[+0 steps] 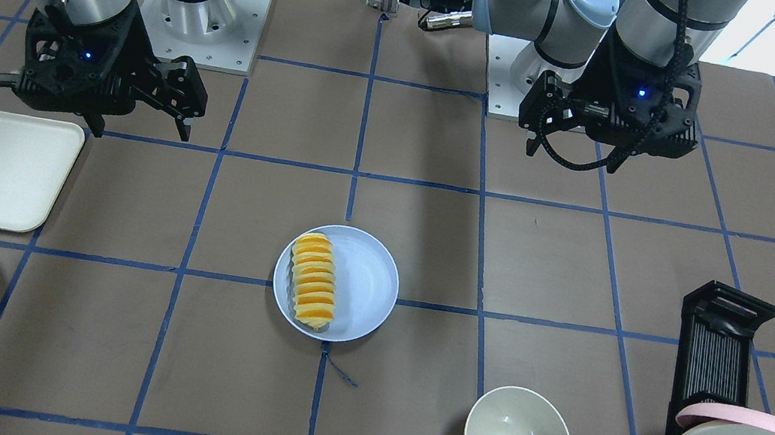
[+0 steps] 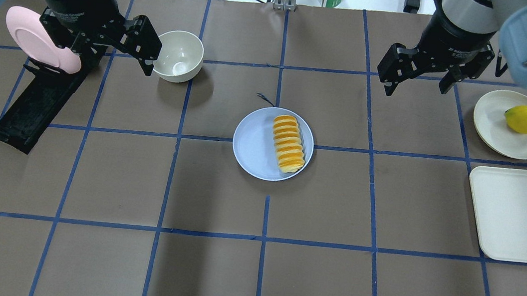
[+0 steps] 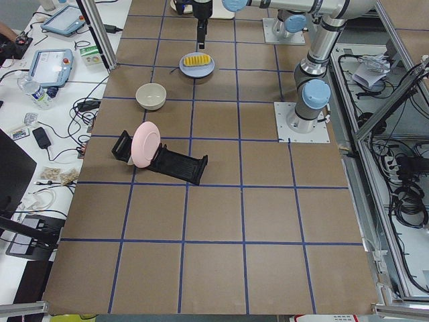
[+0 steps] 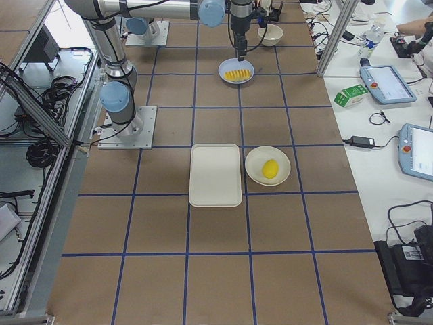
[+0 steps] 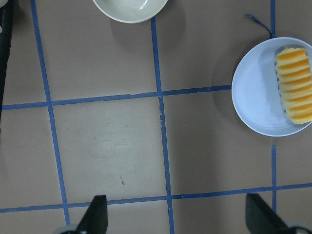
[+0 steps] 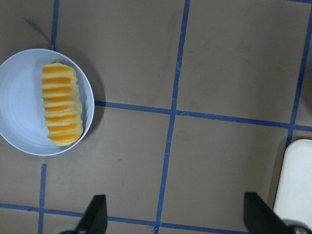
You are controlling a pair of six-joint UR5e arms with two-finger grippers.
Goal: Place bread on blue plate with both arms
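The bread [image 2: 288, 143], a ridged orange-yellow loaf, lies on the right half of the blue plate [image 2: 254, 142] at the table's middle; both also show in the front view, bread [image 1: 314, 281] on plate [image 1: 367, 283]. My left gripper [image 2: 104, 55] is open and empty, raised at the far left near the white bowl. My right gripper [image 2: 419, 86] is open and empty, raised at the far right. The left wrist view shows the plate [image 5: 253, 97] with the bread [image 5: 295, 85] at its right edge. The right wrist view shows the bread [image 6: 61, 105] at its left.
A white bowl [image 2: 179, 57] stands by the left gripper. A black dish rack [image 2: 32, 109] holds a pink-rimmed plate [image 2: 43, 38]. At the right are a white plate [image 2: 492, 126] with a yellow fruit [image 2: 526, 120] and a white tray [image 2: 526, 215].
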